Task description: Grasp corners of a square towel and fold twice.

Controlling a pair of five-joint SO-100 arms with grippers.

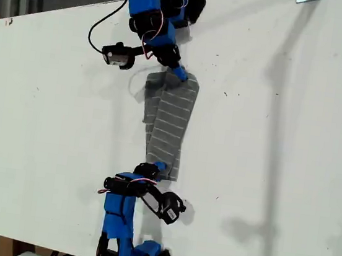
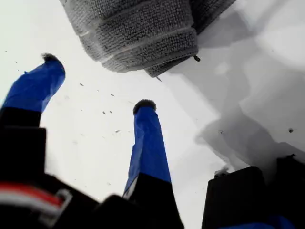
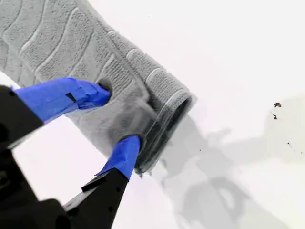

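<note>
The towel [image 1: 170, 122] is a grey striped cloth, folded into a narrow strip that runs up and down the middle of the exterior view. My first gripper [image 1: 159, 166] [image 2: 97, 81] is at the strip's lower end and stands open. Its fingertips [image 2: 144, 106] hover over bare table just short of the towel's [image 2: 143, 33] thick folded end. My second gripper [image 1: 179, 74] [image 3: 116, 114] is at the strip's upper end. It is open, with one finger [image 3: 86, 93] over the towel [image 3: 52, 43] and the other at its edge beside a layered corner [image 3: 176, 100].
The towel lies on a white table [image 1: 281, 148] with a few dark specks [image 3: 276, 105]. The arms' black cameras and cables [image 1: 119, 55] [image 1: 172, 207] stick out beside the grippers. The table's edge runs along the exterior view's upper left.
</note>
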